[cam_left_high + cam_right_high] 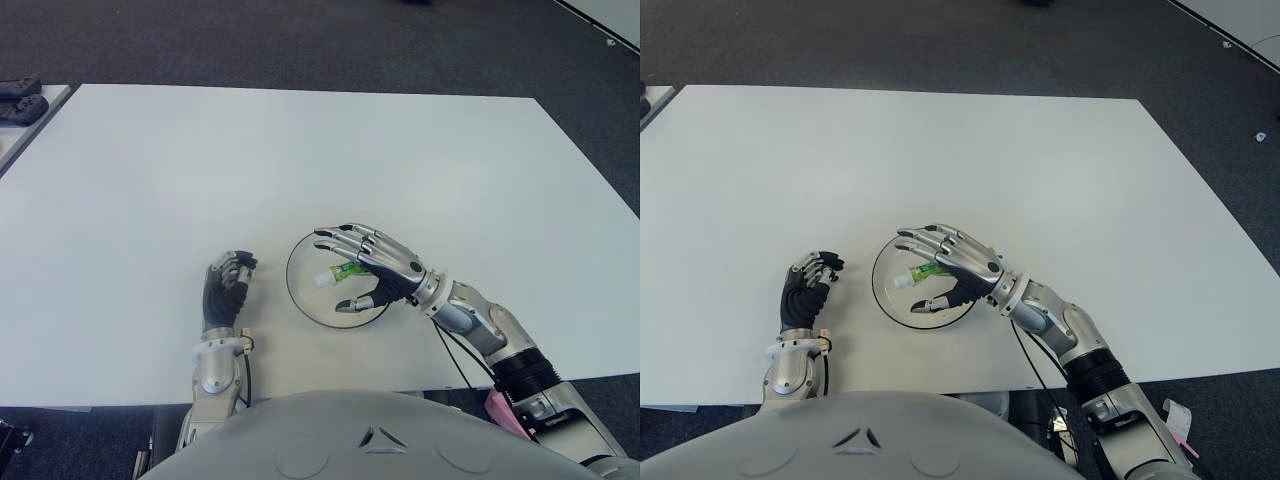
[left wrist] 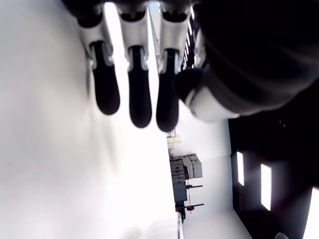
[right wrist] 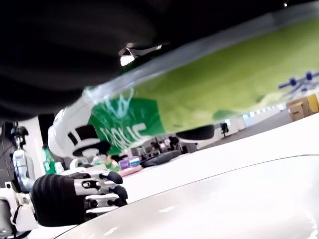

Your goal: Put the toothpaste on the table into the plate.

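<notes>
A clear round plate [image 1: 300, 290] sits on the white table [image 1: 300, 150] near its front edge. My right hand [image 1: 362, 268] hovers over the plate, palm down, with its fingers stretched to the left and its thumb low. Under the palm is the green toothpaste tube [image 1: 345, 271] with its white cap [image 1: 322, 280] pointing left. The right wrist view shows the toothpaste tube [image 3: 199, 99] close against the hand and raised off the plate [image 3: 224, 199]. My left hand [image 1: 228, 282] shows just left of the plate with curled fingers [image 2: 134, 94] that hold nothing.
Dark devices [image 1: 20, 100] lie on a second table at the far left. A pink thing [image 1: 505, 412] shows below the table's front edge beside my right arm. Dark carpet surrounds the table.
</notes>
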### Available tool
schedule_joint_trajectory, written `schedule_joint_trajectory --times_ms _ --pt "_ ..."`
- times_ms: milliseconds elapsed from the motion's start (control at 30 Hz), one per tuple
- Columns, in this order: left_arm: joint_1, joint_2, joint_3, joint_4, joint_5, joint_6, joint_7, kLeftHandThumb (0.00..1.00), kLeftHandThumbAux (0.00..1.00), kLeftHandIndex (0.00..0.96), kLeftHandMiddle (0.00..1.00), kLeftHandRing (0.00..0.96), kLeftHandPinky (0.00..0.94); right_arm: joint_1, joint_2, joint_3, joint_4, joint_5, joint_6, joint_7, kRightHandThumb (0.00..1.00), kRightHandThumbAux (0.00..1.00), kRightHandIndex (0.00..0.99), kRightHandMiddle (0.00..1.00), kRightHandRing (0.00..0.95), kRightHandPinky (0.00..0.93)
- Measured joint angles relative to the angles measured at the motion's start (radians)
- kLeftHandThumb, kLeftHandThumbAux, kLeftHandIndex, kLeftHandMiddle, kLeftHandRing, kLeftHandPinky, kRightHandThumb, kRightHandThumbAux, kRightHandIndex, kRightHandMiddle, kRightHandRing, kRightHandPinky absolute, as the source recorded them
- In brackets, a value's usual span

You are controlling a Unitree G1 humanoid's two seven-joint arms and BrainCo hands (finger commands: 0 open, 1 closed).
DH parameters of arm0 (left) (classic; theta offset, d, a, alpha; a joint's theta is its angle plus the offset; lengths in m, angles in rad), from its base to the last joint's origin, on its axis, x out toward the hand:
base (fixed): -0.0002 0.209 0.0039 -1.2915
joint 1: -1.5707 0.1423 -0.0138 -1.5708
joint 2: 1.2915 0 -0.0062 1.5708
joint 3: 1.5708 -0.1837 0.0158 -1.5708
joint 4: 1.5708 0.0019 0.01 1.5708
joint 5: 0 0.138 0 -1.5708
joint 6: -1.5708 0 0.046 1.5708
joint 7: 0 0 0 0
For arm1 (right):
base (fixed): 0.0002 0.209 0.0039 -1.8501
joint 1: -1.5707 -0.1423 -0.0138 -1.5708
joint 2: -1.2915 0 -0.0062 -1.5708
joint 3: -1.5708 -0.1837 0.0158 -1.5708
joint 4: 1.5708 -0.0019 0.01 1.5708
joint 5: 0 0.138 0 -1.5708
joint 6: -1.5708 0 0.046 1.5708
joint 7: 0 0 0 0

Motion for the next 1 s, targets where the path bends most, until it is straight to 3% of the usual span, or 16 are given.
schedule_joint_trajectory --times_ms 433,733,900,1000 --pt "-0.001 0.0 0.0 0.0 -0.001 0.0 0.0 0.711 0.719 0.427 0.477 0.453 0.448 0.011 0.0 -0.002 -0.015 -0.021 0.042 0.001 0.164 0.18 0.0 0.0 0.0 0.0" --pt "0.0 0.0 -0.001 0.0 -0.001 0.0 0.0 0.71 0.719 0.426 0.478 0.454 0.446 0.028 0.003 -0.007 -0.064 -0.121 0.161 -0.002 0.064 0.413 0.0 0.0 0.0 0.0" --pt "-0.001 0.0 -0.002 0.001 -0.001 0.0 0.0 0.709 0.719 0.426 0.482 0.457 0.445 -0.034 0.045 0.023 0.059 -0.16 0.194 -0.049 0.011 0.517 0.0 0.0 0.0 0.0" --pt "0.001 0.0 -0.005 0.001 -0.001 -0.001 0.0 0.709 0.72 0.426 0.486 0.459 0.446 -0.048 0.048 0.035 0.072 -0.171 0.199 -0.071 0.025 0.514 0.0 0.0 0.0 0.0"
